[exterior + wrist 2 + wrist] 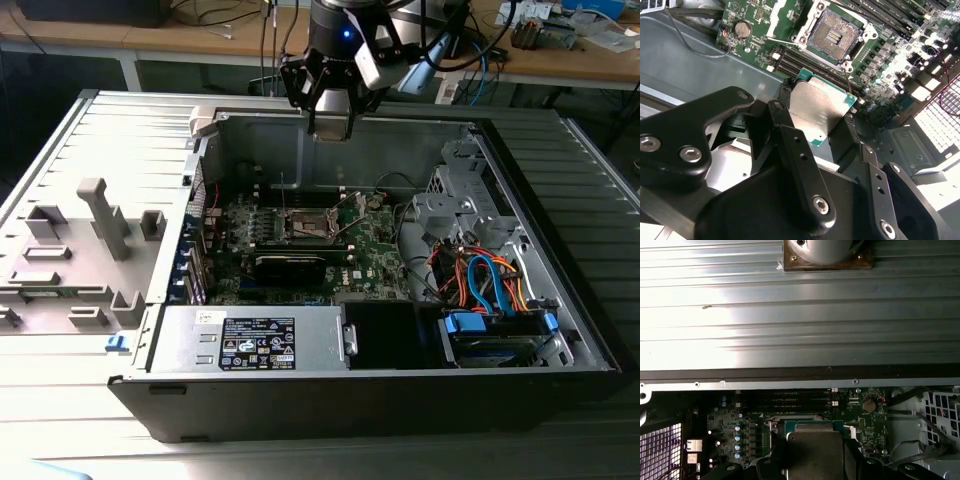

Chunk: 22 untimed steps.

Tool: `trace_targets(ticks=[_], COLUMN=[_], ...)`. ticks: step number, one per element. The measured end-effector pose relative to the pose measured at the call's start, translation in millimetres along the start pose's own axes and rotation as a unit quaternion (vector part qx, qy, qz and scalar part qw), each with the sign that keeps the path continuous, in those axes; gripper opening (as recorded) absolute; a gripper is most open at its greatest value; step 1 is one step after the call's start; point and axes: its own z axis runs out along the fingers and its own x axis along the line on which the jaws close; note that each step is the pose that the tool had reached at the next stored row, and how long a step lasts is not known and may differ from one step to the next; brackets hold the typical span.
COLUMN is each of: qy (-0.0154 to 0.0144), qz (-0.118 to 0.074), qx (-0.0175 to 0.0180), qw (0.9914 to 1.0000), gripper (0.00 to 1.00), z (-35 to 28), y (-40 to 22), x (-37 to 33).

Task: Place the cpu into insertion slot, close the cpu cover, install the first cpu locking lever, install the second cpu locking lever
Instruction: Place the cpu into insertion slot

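Note:
My gripper (330, 125) hangs above the far wall of the open computer case, shut on the cpu. The cpu (821, 111) is a flat silvery chip on a green base, pinched at two opposite edges between the black fingers (784, 100). It also appears in the first wrist view (815, 447). Below and ahead lies the insertion slot (832, 34), its dark pin field bare, on the green motherboard (375, 250). The slot sits mid-board in the exterior view (305, 226). The cpu cover (782, 17) stands swung open at one side of the slot. A thin lever wire (847, 77) runs beside the slot.
Long black memory slots lie just in front of the slot. The power supply (250, 342) fills the near side of the case, and a drive bay with orange and blue cables (490, 285) is at the exterior view's right. A grey fixture tray (90, 250) lies outside on the left.

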Motion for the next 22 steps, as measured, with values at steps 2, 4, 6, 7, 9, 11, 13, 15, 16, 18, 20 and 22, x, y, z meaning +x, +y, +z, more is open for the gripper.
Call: trace_targets(ticks=[2,4,6,7,9,11,13,15,16,18,20,22], qy=[0.0,0.0,0.0,0.0,0.0,-0.0001,-0.0001,-0.0001,-0.0001,-0.0001,-0.0001,0.0], qz=[0.0,0.0,0.0,0.0,0.0,0.0,0.0,0.0,0.0,0.0,0.0,0.0], qx=[0.0002,0.0001,0.0002,0.0002,0.0009,0.0036,0.0037,0.0037,0.0037,0.0036,0.0035,0.0038], qw=[1.0,1.0,1.0,1.0,1.0,0.99999,0.99999,0.99999,0.99999,0.99999,0.99999,0.99999], gripper=[0.55,0.55,0.55,0.55,0.55,0.55,0.55,0.55,0.55,0.55,0.55,0.55], z=[0.1,0.3,0.3,0.5,3.9,7.5,7.7,7.9,8.0,8.2,8.4,8.6], y=[-0.7,-1.7,-2.1,-2.3,-2.9,-3.6,-3.8,-4.0,-4.1,-4.4,-4.7,-5.1], x=[0.0,0.0,0.0,0.0,-0.1,-0.1,-0.1,-0.1,-0.1,-0.2,-0.2,-0.2])
